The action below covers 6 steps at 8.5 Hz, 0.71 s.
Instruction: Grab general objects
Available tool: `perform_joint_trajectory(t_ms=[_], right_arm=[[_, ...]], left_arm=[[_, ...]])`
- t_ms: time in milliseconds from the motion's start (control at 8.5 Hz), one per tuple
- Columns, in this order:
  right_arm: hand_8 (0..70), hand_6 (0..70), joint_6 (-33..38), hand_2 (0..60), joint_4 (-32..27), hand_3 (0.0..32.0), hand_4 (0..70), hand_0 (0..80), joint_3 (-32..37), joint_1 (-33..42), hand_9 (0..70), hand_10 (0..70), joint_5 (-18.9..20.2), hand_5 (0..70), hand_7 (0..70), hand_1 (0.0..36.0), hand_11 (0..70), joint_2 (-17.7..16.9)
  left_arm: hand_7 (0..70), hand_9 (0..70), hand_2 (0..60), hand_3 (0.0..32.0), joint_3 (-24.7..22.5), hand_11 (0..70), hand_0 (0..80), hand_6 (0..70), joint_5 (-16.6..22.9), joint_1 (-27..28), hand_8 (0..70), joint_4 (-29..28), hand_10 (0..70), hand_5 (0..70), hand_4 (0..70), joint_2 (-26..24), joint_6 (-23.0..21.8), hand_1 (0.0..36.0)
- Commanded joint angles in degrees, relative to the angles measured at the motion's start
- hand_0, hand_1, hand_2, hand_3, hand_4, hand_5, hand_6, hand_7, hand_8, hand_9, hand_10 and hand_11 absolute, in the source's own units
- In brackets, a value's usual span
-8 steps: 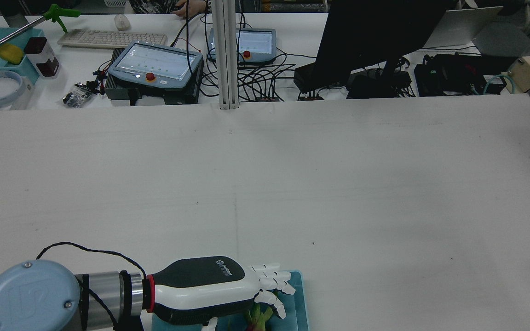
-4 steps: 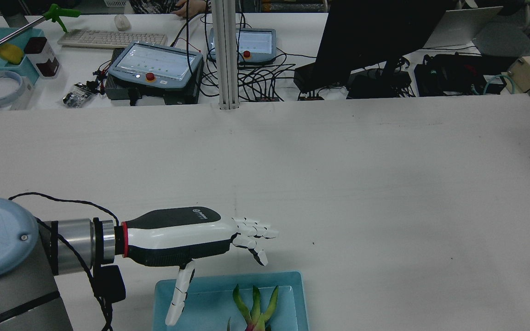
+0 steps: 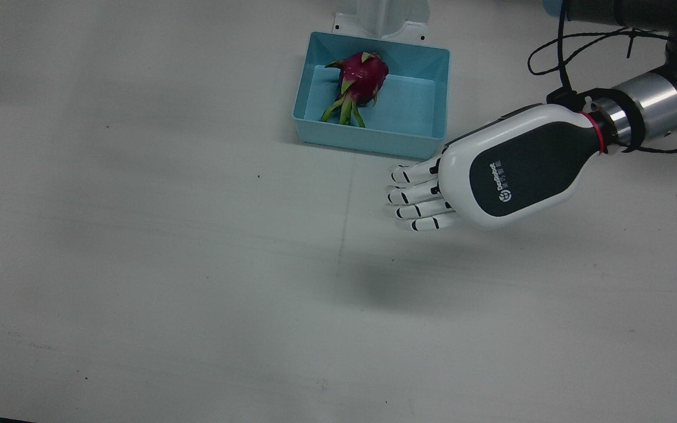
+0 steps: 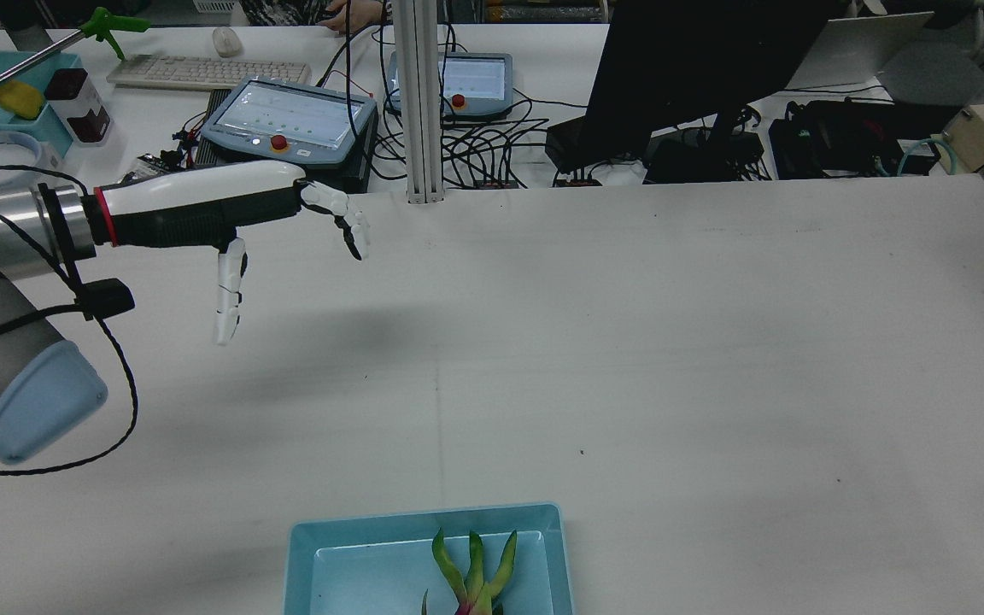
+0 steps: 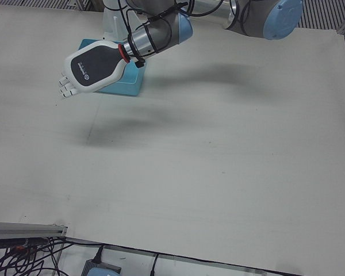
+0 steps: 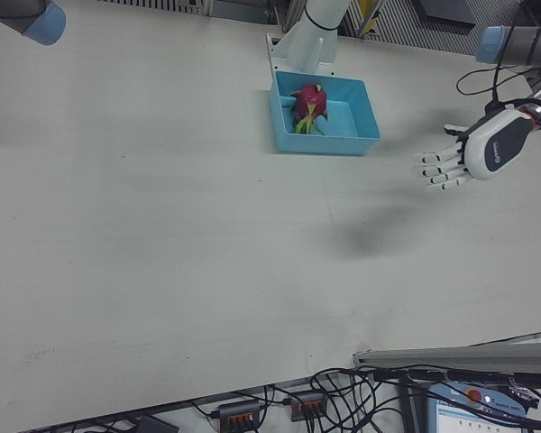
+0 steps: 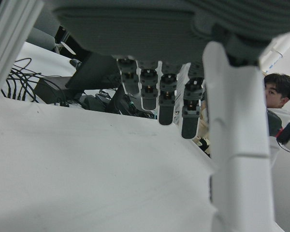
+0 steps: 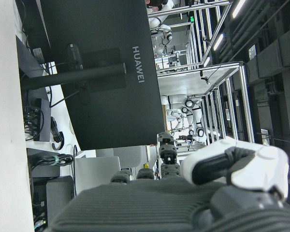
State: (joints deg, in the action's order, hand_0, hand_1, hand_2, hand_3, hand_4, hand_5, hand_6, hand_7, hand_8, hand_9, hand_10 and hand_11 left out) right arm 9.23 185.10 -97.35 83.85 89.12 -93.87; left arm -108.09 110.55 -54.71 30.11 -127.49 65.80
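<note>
Dragon fruit [image 3: 361, 73] lies in blue bin [image 3: 441, 100], near the robot-side table edge, between the arm pedestals; red body toward the pedestals, green leaf tips toward table centre. Rear view catches only the leaf tips at the bottom edge.

L hand [image 3: 491, 176]: empty, fingers [image 3: 412, 194] partly curled, thumb hanging down in rear view. High above table [image 3: 138, 264], palm down, shadow well apart beneath it. Front view puts it just beside the bin's corner but clear of the rim, nothing touched.

Change: 0.9 s ago L hand was low over the bin, fingers right at the fruit. 0.5 s ago already lifted off, beside the bin, open. Now risen further and swung out toward robot's left, away from bin. Fruit looks to be in the same spot w/ same leaf orientation.

Reading: looks like a release or a missed grab followed by retreat; can't tell which from this. Fruit sits inside the bin, so if bin is the drop target the cycle is prob done and the arm is heading to rest; if the fruit was to be picked out, a fresh approach is needed.

R hand [image 8: 183, 203]: seen only by its own cam, pointing at a monitor [image 8: 101, 72] across the room. Digits partly seen, nothing visibly held; open or curled, can't tell
</note>
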Motion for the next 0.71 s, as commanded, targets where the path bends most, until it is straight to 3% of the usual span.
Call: perform_joint_trajectory(t_ms=[0, 235, 353, 471, 588], right_arm=[[0.0, 0.0, 0.09, 0.0, 0.0, 0.0, 0.0, 0.0, 0.05, 0.0, 0.0, 0.0, 0.0, 0.0, 0.0, 0.0, 0.0, 0.0], [0.0, 0.0, 0.09, 0.0, -0.09, 0.0, 0.0, 0.0, 0.14, 0.09, 0.0, 0.0, 0.0, 0.0, 0.0, 0.0, 0.0, 0.0], [0.0, 0.0, 0.09, 0.0, -0.17, 0.0, 0.0, 0.0, 0.23, 0.09, 0.0, 0.0, 0.0, 0.0, 0.0, 0.0, 0.0, 0.0], [0.0, 0.0, 0.09, 0.0, -0.18, 0.0, 0.0, 0.0, 0.14, 0.09, 0.0, 0.0, 0.0, 0.0, 0.0, 0.0, 0.0, 0.0], [0.0, 0.0, 0.09, 0.0, -0.26, 0.0, 0.0, 0.0, 0.23, 0.09, 0.0, 0.0, 0.0, 0.0, 0.0, 0.0, 0.0, 0.0]], left_arm=[[39.6, 29.0, 60.0, 0.0, 15.73, 26.0, 61.6, 33.3, 0.01, -16.61, 27.3, -18.94, 15.9, 36.5, 26.3, 0.75, -10.54, 36.0], [42.0, 31.1, 60.0, 0.0, 22.02, 25.6, 60.2, 36.4, -2.17, -21.65, 28.8, -26.22, 15.7, 38.9, 27.3, 0.93, -12.53, 36.0], [43.5, 31.8, 60.0, 0.0, 25.7, 25.9, 62.3, 37.9, -6.62, -22.45, 29.4, -31.72, 15.8, 42.7, 28.2, 1.1, -16.02, 36.0], [43.9, 32.0, 60.0, 0.0, 29.13, 25.5, 62.2, 38.6, -7.97, -23.33, 29.7, -34.3, 15.6, 44.3, 28.5, 1.1, -17.7, 36.0], [45.7, 33.2, 60.0, 0.0, 29.34, 25.1, 57.8, 40.0, -8.42, -25.08, 30.5, -35.28, 15.6, 46.8, 29.0, 0.84, -19.98, 36.0]])
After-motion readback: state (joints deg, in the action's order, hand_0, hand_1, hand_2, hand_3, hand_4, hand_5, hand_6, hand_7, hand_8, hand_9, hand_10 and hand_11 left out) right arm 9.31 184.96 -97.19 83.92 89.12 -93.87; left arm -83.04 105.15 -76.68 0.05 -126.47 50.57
